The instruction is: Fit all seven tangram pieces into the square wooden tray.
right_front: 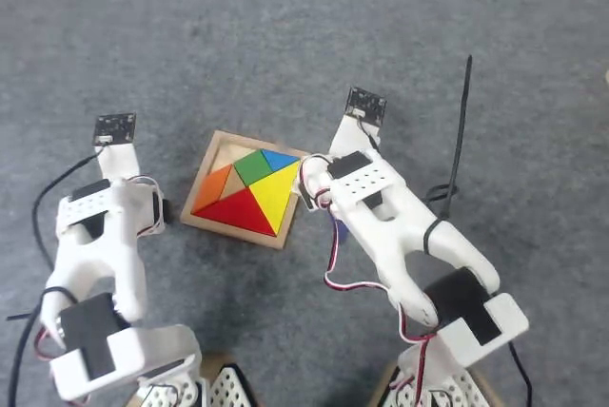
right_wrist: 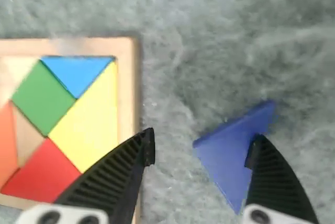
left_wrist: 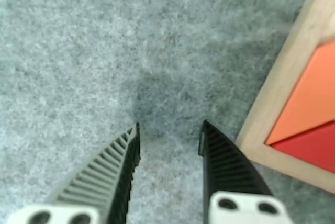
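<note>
High view sets the left gripper (right_front: 164, 209) at 9 o'clock of the tray (right_front: 202, 158), low over grey carpet; its fingers (left_wrist: 119, 167) are spread with nothing between them, just beside the wooden rim. Inside the tray, an orange parallelogram (right_front: 211, 186) sits at 9 o'clock, a green square (right_front: 252, 167) at 12, a light-blue triangle (right_front: 279, 160) at 1, a yellow triangle (right_front: 274, 193) at 3 and a red triangle (right_front: 236, 212) at 6, with pale wood at 11 and at centre. At the tray's 3 o'clock the right gripper (right_wrist: 203, 145) is spread above the carpet. A dark-blue triangle (right_wrist: 230, 148) lies flat outside the tray, with one fingertip over its edge.
</note>
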Tool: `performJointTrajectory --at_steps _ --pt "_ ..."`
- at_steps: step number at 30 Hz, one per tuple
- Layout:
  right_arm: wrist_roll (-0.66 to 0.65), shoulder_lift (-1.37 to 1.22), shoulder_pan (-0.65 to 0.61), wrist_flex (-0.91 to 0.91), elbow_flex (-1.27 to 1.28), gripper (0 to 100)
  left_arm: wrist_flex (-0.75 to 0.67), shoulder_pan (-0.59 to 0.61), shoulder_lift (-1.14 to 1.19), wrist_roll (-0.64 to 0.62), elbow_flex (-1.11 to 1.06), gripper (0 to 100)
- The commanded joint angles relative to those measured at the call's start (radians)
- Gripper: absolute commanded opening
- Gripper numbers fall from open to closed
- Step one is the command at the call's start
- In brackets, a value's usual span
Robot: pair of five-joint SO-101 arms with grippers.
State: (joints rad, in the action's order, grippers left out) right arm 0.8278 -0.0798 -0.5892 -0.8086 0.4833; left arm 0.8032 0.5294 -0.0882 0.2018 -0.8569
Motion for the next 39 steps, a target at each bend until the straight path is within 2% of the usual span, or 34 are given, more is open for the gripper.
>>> performJointTrajectory --at_steps 1,6,12,18,26,32,37,39 --pt "0.012 0.013 -0.005 -0.025 -0.052 28.5 -0.020 -0.011 -0.038 0.005 -0.002 18" --pt "0.014 0.013 -0.005 -0.087 -0.071 28.5 -0.020 -0.011 -0.038 0.005 -0.002 18" --pt "0.017 -0.005 -0.005 -0.077 -0.063 28.5 -0.020 -0.011 -0.038 0.005 -0.002 18" --pt "0.109 -0.079 -0.001 -0.042 -0.064 28.5 -0.020 -0.011 -0.038 0.005 -0.002 18" --pt "0.114 -0.108 0.005 -0.044 -0.089 28.5 -0.020 -0.011 -0.038 0.005 -0.002 18" --pt "0.114 -0.157 0.067 -0.050 -0.089 28.4 -0.020 -0.011 -0.038 0.005 -0.002 18" --pt "0.114 -0.160 0.045 -0.050 -0.089 28.3 -0.020 -0.011 -0.038 0.005 -0.002 18" --pt "0.114 -0.162 0.042 -0.050 -0.089 25.1 -0.020 -0.011 -0.038 0.005 -0.002 18"
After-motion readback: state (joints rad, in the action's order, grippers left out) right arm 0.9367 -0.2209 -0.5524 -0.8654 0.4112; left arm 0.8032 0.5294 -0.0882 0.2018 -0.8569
